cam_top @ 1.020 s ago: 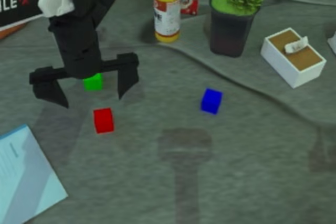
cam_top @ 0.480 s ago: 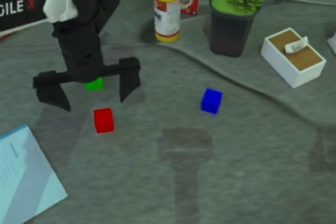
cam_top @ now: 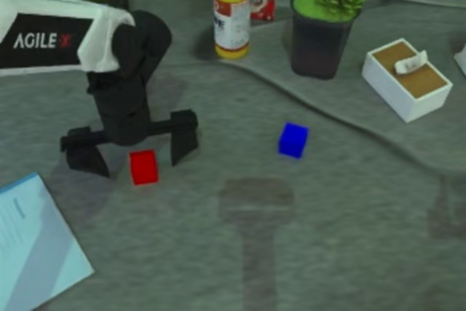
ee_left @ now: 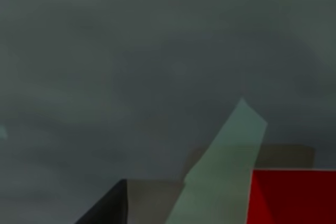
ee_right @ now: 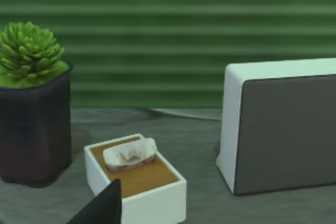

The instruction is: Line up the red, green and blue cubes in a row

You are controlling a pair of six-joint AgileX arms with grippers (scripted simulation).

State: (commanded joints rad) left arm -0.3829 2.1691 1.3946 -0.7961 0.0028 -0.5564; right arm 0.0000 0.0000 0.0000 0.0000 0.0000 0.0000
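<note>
Left tool [cam_top: 129, 152] low over the table [cam_top: 349, 253] at its left side, fingers spread wide and holding nothing; dark fingertips at either end of a line running across the table. Red cube [cam_top: 143, 167] just toward the near edge from that line, roughly midway between the two fingertips, not yet between them. In the left wrist view, red cube [ee_left: 291, 196] filling a corner of the picture, very close under the camera. Green cube not visible in any view; probably hidden beneath the black wrist body, though impossible to confirm. Blue cube [cam_top: 293, 140] well apart to the right, near the table's middle.

Key relation: red cube nearly centred in the open span, only slightly off toward the near edge, so a short shift that way followed by a descent would likely bring both fingers around it. Cube faces a little skewed against the finger line. Left arm plainly the nearer one for both the red cube and anything under the wrist.

Right tool absent from the top view; whether open or shut cannot be told.
</note>
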